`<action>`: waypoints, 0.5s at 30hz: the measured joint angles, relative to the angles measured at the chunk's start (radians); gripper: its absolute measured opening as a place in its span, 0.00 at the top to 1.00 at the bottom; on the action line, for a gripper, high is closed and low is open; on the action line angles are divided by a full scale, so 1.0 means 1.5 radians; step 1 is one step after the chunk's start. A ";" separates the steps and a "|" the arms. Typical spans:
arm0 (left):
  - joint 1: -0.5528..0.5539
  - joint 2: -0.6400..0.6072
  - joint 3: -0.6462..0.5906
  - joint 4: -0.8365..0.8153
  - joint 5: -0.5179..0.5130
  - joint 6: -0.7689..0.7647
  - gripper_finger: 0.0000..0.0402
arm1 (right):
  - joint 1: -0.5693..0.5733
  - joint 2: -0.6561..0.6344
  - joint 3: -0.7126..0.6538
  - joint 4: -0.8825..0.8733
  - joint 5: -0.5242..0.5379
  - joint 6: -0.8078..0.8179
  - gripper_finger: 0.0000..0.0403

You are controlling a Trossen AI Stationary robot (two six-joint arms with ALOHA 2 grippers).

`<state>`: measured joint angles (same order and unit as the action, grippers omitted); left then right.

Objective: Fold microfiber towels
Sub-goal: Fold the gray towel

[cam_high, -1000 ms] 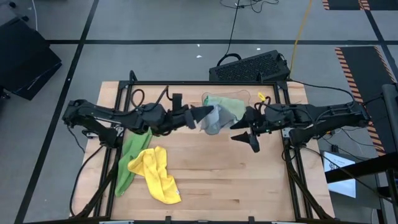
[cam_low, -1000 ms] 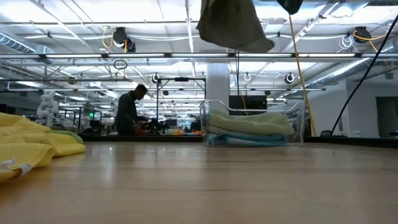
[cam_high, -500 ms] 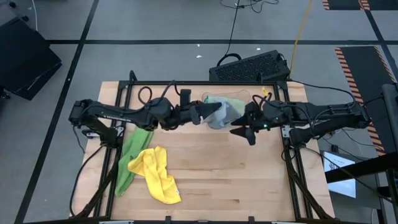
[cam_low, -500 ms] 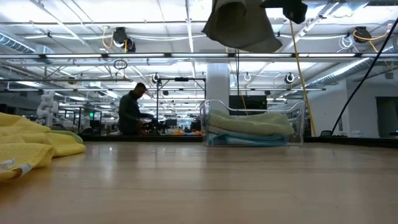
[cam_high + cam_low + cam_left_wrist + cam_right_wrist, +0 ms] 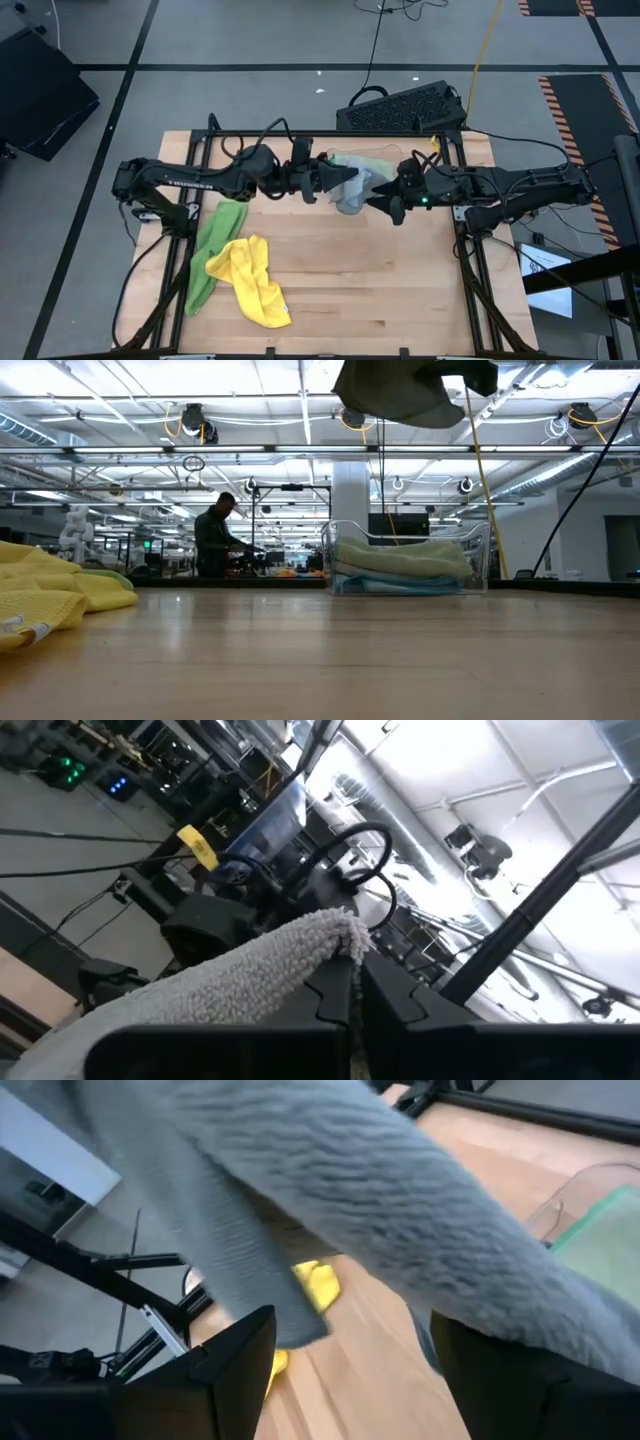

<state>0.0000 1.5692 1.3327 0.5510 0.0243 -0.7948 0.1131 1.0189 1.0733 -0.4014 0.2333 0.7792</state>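
My left gripper [image 5: 337, 178] is shut on a grey microfiber towel [image 5: 352, 192] and holds it high over the far middle of the table, just in front of the clear bin [image 5: 385, 157]. Only the towel's lower part [image 5: 390, 395] shows at the top of the low view. My right gripper [image 5: 390, 205] stands open beside the towel on its right. In the right wrist view the grey towel [image 5: 380, 1190] crosses just ahead of the spread fingers [image 5: 245, 1345]; I cannot tell whether they touch it. A yellow towel [image 5: 255, 278] and a green towel [image 5: 212, 250] lie crumpled at the near left. My left gripper pinches an edge of the grey towel [image 5: 335, 932] between its two fingertips [image 5: 385, 990], coming from the table's left and slanting a little upward. The towel is lifted clear of the table and hangs slack below and beyond the fingers.
The clear bin [image 5: 330, 550] at the far middle holds folded towels [image 5: 400, 560]. Black frame rails [image 5: 200, 150] run along the table's far, left and right sides. Bare wood [image 5: 380, 290] fills the near right half. A person [image 5: 212, 540] stands far back in the room.
My left gripper has carried the grey towel toward the table's right and far edges, closer to the bin and my right gripper, tipping upward as it went; the towel hangs higher now. My right gripper has rolled in place, its fingers swinging up toward the towel.
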 joint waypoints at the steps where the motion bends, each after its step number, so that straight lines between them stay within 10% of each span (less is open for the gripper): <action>1: 0.002 0.000 0.000 0.000 0.001 -0.007 0.98 | 0.000 0.000 0.000 0.006 -0.001 -0.012 0.36; 15: 0.005 0.000 0.000 0.010 0.001 -0.013 0.98 | 0.000 0.002 0.000 0.057 -0.022 -0.077 0.57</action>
<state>0.0074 1.5692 1.3327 0.5663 0.0257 -0.8139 0.1135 1.0219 1.0733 -0.3154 0.2001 0.6635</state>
